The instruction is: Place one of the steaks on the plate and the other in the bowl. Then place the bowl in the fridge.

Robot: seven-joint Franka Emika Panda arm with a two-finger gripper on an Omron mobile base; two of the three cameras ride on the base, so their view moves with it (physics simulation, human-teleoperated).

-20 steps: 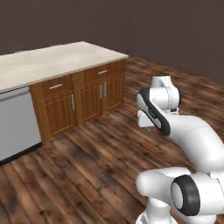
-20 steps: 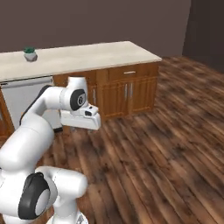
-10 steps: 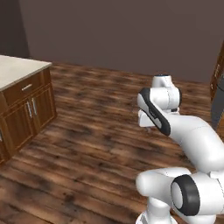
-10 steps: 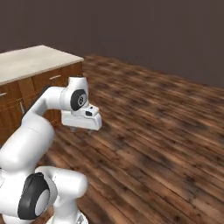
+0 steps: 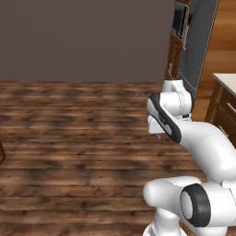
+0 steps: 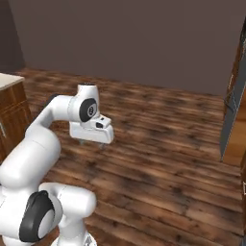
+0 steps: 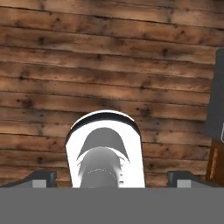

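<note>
The fridge (image 5: 197,41) stands at the upper right of the left base view, a tall grey panel beside brown wooden cabinetry (image 5: 174,55), past the far end of the plank floor (image 5: 78,133); a pale worktop corner (image 5: 226,82) juts in at the right edge over a wooden cabinet. In that view the white arm is folded in front of the base and the gripper (image 5: 158,135) hangs low over the floor, holding nothing. In the right base view the fridge (image 6: 234,103) shows as a grey edge at the right border, well apart from the gripper (image 6: 92,142), which points down at bare planks; a worktop corner (image 6: 10,79) sits at the left edge. In the hand view the two finger tips (image 7: 42,178) stand wide apart at the bottom corners with nothing between them, above the wooden floor (image 7: 105,57), and a grey slab (image 7: 216,105) enters at the right edge.
</note>
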